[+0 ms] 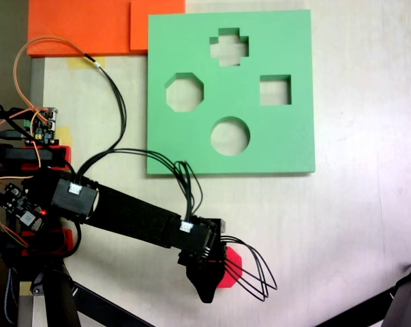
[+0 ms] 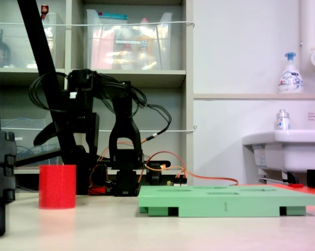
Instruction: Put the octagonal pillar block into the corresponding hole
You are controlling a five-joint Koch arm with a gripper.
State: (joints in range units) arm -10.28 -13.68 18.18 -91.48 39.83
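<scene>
The octagonal pillar block (image 2: 57, 186) stands upright on the table (image 1: 369, 225), well apart from the green board (image 1: 287, 146), whose eight-sided hole (image 1: 185, 92) is unfilled; the gripper (image 1: 215, 283) hovers above the block, its jaws open, so grasp, transfer and insertion all appear outstanding.
</scene>
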